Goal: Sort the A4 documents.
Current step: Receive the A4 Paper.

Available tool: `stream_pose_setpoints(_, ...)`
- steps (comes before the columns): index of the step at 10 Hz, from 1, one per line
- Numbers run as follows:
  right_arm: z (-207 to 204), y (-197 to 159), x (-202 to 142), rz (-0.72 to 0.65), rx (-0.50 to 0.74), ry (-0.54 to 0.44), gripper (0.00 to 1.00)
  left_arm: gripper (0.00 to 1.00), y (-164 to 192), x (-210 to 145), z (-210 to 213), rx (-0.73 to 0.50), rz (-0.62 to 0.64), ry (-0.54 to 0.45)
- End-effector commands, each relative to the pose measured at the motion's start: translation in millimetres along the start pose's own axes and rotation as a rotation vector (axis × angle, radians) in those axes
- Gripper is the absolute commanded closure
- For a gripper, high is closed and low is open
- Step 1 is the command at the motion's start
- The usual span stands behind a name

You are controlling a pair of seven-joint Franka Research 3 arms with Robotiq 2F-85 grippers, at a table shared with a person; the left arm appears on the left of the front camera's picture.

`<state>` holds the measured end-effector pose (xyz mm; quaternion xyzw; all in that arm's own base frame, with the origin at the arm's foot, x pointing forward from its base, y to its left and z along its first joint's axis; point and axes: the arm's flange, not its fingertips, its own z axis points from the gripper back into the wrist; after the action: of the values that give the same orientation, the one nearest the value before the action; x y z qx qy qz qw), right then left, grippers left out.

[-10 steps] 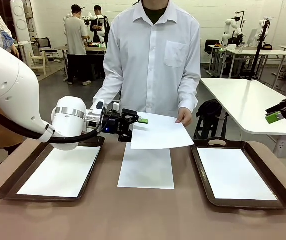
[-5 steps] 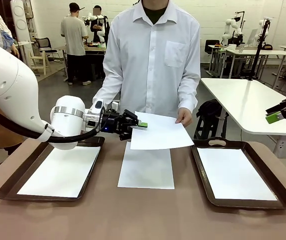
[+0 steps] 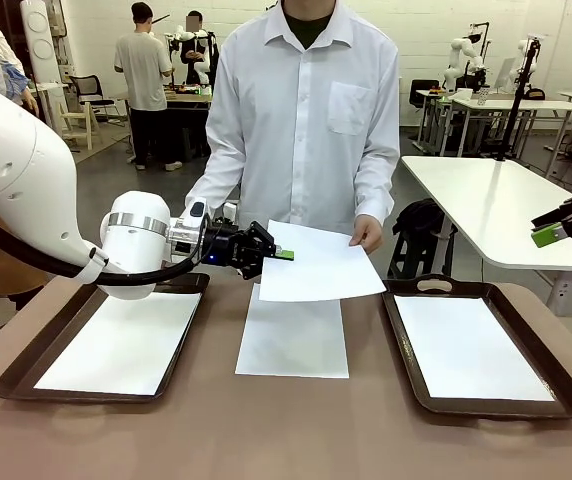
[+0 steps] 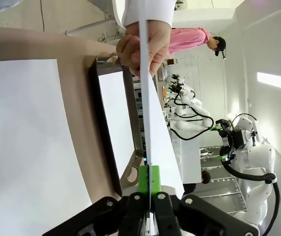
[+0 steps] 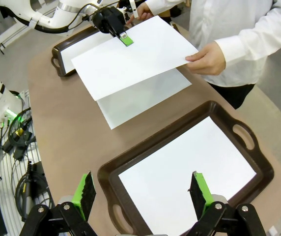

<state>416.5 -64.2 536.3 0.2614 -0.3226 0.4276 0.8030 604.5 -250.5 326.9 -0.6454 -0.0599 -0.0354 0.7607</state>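
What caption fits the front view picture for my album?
Left gripper pinches a sheet that the person's hand holds above the table.

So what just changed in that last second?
The left arm's jaws, open around the edge of the raised sheet a second ago, have shut on it. The person's hand still holds its other side. The tabletop sheet, the left-tray sheet, the right-tray sheet and the right arm's open jaws stayed put.

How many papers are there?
4 sheets: one in the left tray, one in the right tray, one on the table, one held by the left gripper and a hand. More may hide underneath.
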Motion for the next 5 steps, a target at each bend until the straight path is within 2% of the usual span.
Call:
stream_pose_setpoints(1,-1,0,-1,0.009,0.002,0.000,0.00,1.00,-2,-1,2,0.003,-0.020,-0.001)
stream_pose_setpoints(2,-1,0,-1,0.009,0.002,0.000,0.00,1.00,-3,-1,6,0.008,-0.021,-0.006)
stream_pose_setpoints(3,-1,0,-1,0.009,0.002,0.000,0.00,1.00,-8,-7,19,0.018,-0.016,0.036)
stream_pose_setpoints(4,-1,0,-1,0.009,0.002,0.000,0.00,1.00,0,1,1,0.001,-0.001,-0.002)
stream_pose_setpoints(5,-1,0,-1,0.009,0.002,0.000,0.00,1.00,0,1,1,0.001,-0.001,-0.002)
